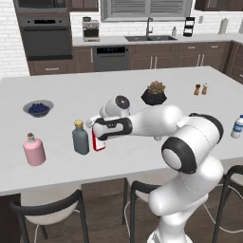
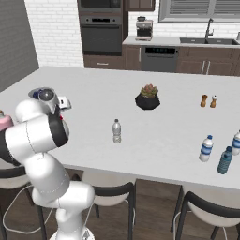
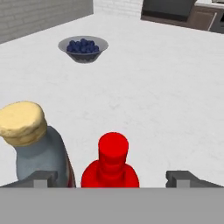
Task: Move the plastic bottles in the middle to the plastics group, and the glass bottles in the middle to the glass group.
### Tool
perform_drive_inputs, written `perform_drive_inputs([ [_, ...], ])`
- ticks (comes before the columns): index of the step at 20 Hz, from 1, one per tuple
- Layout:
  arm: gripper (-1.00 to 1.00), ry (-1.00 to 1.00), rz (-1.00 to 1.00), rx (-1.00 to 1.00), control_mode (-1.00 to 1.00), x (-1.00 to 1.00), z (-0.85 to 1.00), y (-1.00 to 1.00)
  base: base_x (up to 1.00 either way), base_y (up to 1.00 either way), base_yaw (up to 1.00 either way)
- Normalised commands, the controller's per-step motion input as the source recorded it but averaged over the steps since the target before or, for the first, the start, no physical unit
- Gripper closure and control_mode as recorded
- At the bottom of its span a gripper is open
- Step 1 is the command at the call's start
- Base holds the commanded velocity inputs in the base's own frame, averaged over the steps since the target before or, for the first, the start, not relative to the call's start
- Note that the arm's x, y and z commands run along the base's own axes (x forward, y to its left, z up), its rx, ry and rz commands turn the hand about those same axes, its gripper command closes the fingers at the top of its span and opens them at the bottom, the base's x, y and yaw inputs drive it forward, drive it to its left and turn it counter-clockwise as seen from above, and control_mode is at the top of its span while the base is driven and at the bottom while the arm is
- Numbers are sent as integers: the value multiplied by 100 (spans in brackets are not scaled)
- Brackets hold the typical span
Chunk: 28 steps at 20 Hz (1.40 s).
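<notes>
The claw [image 3: 111,177] is wide open. Its two dark fingers [image 3: 41,178] stand far apart, one on each side of the red bottle [image 3: 111,164], and they do not touch it. The claw holds nothing.

The red bottle stands upright on the white table [image 1: 118,88], and the claw is right over it. From the left side, only the low part of the red bottle shows under the white arm [image 1: 156,121]. Just beside it stands the dark grey bottle [image 1: 80,137] with a tan cap. The two are very close, and I cannot tell if they touch. A bit further along, near the front edge of the table, stands the pink bottle [image 1: 34,150] with a cork on top. Behind these, further back on the table, sits a bowl of blueberries [image 1: 38,108].

One small clear bottle [image 2: 116,131] stands alone in the middle of the table, well apart from the rest. Far over on the other end of the table stand more small bottles [image 2: 206,148] with blue labels, close together near the front edge.

A plant in a black pot [image 2: 148,97] sits further back on the table. Two little brown shakers [image 2: 208,101] stand side by side near it.
</notes>
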Motion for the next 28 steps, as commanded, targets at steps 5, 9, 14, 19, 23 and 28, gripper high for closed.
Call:
perform_drive_inputs([
  [5,-100,0,0,0,-100,0,50,0,0,0,0],
  [9,-100,0,0,0,-100,0,41,0,0,0,0],
  [14,-100,0,0,0,-100,0,46,0,0,0,0],
  [19,-100,0,-6,0,-100,-11,19,-23,0,0,0],
  [23,-100,0,-16,0,-100,-28,0,-52,0,0,0],
  [28,-100,1,-19,1,-100,-29,0,-64,0,0,0],
])
